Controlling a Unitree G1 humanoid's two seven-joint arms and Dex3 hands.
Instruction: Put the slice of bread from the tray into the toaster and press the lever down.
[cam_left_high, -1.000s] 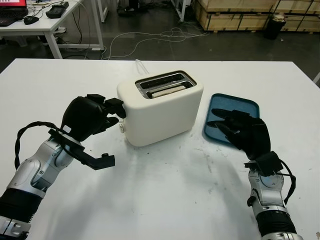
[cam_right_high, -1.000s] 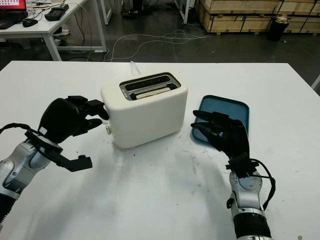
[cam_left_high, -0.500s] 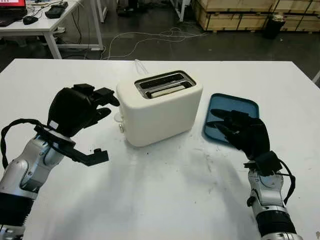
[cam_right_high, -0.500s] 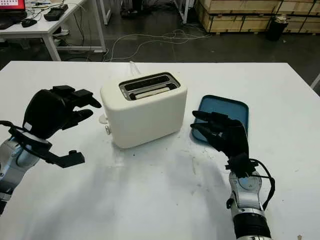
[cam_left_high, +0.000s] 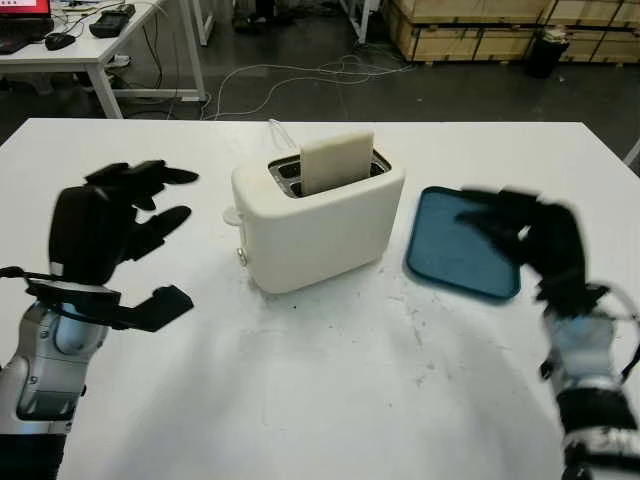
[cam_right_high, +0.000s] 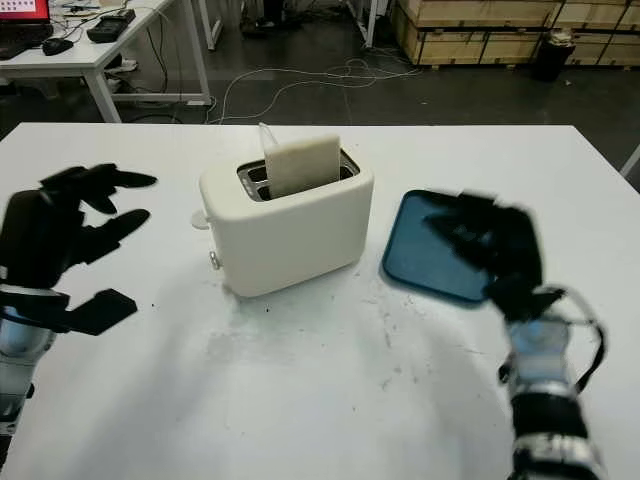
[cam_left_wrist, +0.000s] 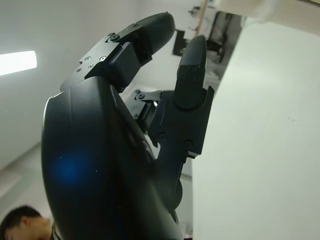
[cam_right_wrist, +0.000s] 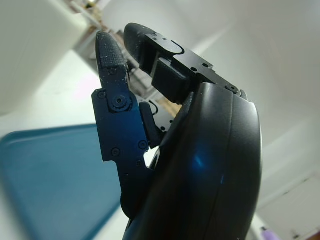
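Bread stands proud of toaster, lever at 9 o'clock up; left hand, right hand released, empty — toast stays unlatched unless lever gets pressed.

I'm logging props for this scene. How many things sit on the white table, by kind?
Toaster: 1
Slice of bread, standing up out of the toaster slot: 1
Blue tray: 1
Total: 3
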